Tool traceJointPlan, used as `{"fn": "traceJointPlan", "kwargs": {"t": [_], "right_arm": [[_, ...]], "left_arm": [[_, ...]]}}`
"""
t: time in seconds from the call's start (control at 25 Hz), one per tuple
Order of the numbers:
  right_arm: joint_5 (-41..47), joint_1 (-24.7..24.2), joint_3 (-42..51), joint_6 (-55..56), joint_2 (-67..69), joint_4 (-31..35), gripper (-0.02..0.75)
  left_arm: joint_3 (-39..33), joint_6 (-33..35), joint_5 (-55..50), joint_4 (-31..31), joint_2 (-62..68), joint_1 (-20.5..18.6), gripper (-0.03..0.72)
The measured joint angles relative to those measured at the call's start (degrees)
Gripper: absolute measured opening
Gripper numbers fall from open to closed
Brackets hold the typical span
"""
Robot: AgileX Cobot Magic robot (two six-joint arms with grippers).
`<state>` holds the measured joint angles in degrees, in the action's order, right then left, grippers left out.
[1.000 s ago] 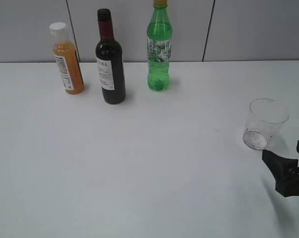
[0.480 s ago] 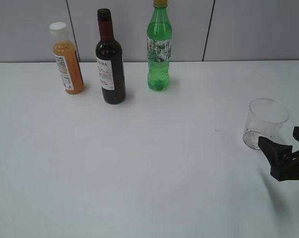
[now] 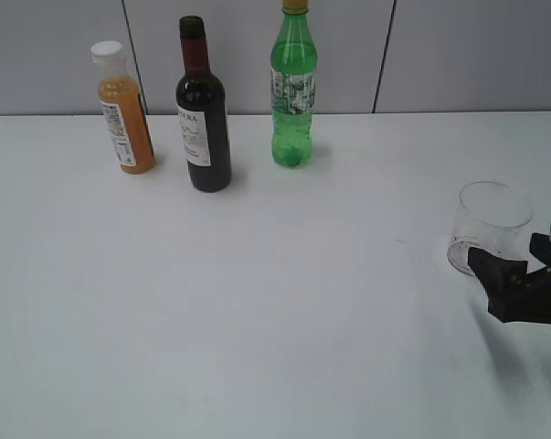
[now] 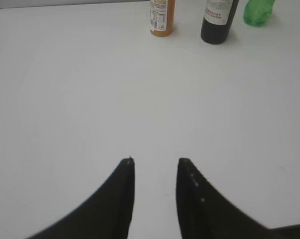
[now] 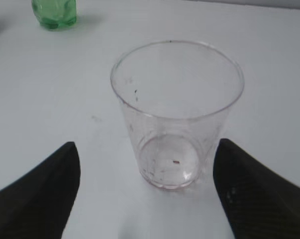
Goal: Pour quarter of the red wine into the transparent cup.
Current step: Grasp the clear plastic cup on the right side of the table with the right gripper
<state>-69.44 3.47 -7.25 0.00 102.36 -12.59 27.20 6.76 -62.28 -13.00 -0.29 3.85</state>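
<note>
The red wine bottle (image 3: 202, 123) is dark glass with a maroon foil neck and a white label. It stands upright at the back of the table and also shows in the left wrist view (image 4: 218, 21). The transparent cup (image 3: 488, 229) stands upright and empty at the right. In the right wrist view the cup (image 5: 177, 112) sits just ahead of and between my open right gripper's fingers (image 5: 147, 172), untouched. In the exterior view the right gripper (image 3: 513, 279) is right in front of the cup. My left gripper (image 4: 154, 164) is open and empty over bare table.
An orange juice bottle (image 3: 124, 110) with a white cap stands left of the wine. A tall green soda bottle (image 3: 294, 87) stands right of it; its base shows in the right wrist view (image 5: 54, 12). A grey panelled wall runs behind the white table (image 3: 257, 302).
My right gripper has moved forward toward the cup, closing the gap to it. The cup and bottles have not moved.
</note>
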Motion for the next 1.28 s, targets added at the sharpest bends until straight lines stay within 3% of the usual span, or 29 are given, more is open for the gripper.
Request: {"fn": "traceJointPlan", "kwargs": {"t": [1.28], "right_arm": [[0.0, 0.0, -11.6, 0.4, 17.2, 2.4, 0.666]], "left_arm": [[0.0, 0.0, 0.0, 0.0, 0.0, 0.0, 0.230]]}}
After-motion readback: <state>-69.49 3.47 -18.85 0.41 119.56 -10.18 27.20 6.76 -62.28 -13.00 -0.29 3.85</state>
